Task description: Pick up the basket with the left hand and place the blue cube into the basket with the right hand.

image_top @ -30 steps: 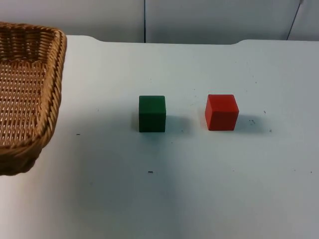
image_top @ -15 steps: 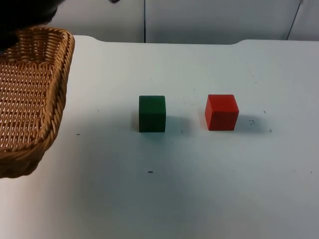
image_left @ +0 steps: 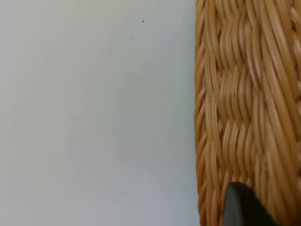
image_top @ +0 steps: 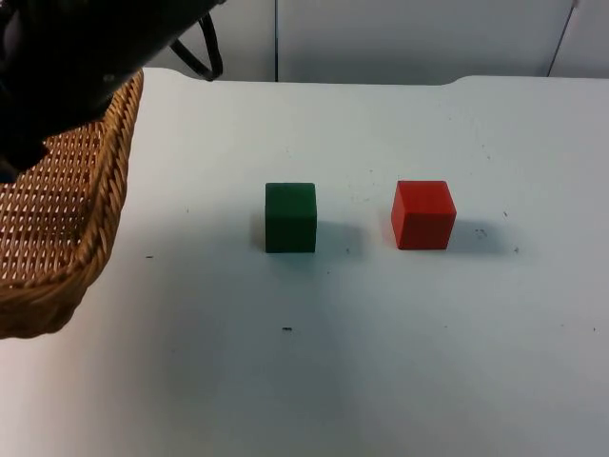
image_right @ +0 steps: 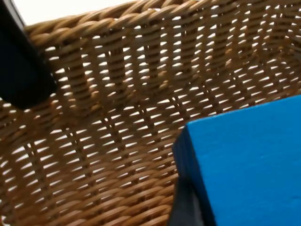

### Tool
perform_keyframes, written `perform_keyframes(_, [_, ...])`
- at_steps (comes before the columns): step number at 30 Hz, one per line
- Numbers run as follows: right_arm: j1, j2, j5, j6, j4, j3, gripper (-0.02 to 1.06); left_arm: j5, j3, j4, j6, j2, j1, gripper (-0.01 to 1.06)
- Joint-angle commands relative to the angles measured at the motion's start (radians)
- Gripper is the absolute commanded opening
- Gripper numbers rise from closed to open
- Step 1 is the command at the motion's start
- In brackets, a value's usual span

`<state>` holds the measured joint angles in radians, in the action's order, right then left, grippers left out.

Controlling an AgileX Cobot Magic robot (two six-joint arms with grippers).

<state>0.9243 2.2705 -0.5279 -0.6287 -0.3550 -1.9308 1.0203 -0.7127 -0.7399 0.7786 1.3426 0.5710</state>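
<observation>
The woven wicker basket [image_top: 57,228] hangs tilted at the table's left side. In the left wrist view its rim and wall [image_left: 240,94] run right along a black fingertip [image_left: 242,207] of my left gripper, which grips the rim. A black arm [image_top: 76,67] reaches over the basket's far part. The blue cube [image_right: 244,160] sits in my right gripper, one finger [image_right: 186,207] pressed against its side. The cube hangs just above the basket's inner weave [image_right: 117,94], apart from it.
A green cube [image_top: 290,217] stands at the table's middle and a red cube [image_top: 423,214] to its right, both clear of the basket. The white table [image_top: 381,362] stretches open in front and to the right. The grey partition wall [image_top: 400,38] closes the back.
A black arm has come in from the upper left and now covers the basket's far part. The basket has shifted slightly to the right. Both cubes on the table stay put.
</observation>
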Motion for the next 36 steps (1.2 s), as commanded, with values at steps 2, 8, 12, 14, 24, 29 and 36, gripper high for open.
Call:
perform_keyframes(2, [0.006,-0.007,0.013,-0.009,-0.016,-0.007,0.41,0.014,-0.011,-0.043,0.007,-0.005,-0.007,0.0])
perform_keyframes(8, [0.006,-0.007,0.015,-0.007,-0.016,-0.007,0.59,0.014,-0.011,-0.049,0.007,-0.005,-0.007,0.0])
perform_keyframes(12, [0.006,-0.007,0.023,-0.007,-0.016,-0.007,0.59,0.014,-0.011,-0.049,0.007,-0.005,-0.007,0.0])
perform_keyframes(14, [0.006,-0.007,0.023,-0.007,-0.016,-0.007,0.59,0.014,-0.011,-0.052,0.007,-0.005,-0.007,0.0])
perform_keyframes(24, [0.006,0.044,0.028,-0.007,-0.02,-0.007,0.66,0.021,-0.011,-0.064,0.009,-0.005,-0.007,0.0])
perform_keyframes(29, [0.006,0.056,0.021,-0.006,-0.02,-0.007,0.68,0.025,-0.011,-0.066,0.014,-0.005,-0.007,0.0])
perform_keyframes(36, [0.006,0.033,0.015,-0.006,-0.005,-0.007,0.79,0.023,-0.011,-0.068,0.014,-0.005,-0.007,0.0])
